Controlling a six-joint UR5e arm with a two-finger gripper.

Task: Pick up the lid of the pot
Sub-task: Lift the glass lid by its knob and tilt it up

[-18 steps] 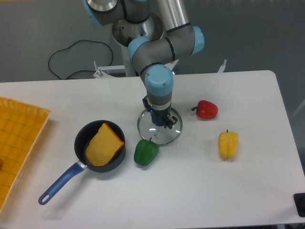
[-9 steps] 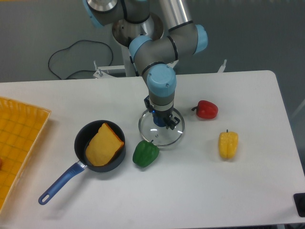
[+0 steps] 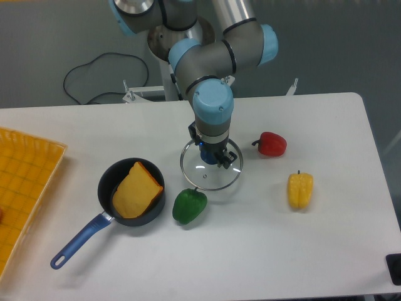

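The gripper has its two fingers closed around the blue knob at the centre of the pot lid. The lid is clear glass with a thin metal rim, held roughly level and apparently raised off the white table. The arm comes down from the top of the view and covers the lid's back part, and the fingers hide much of the knob.
Just in front of the lid lies a green pepper. A black pan with a blue handle holds an orange-brown piece. Right are a red pepper and a yellow one; an orange crate stands left.
Arm and gripper look larger, having risen toward the camera with the lid. The green pepper has shifted slightly forward and left and turned a little.
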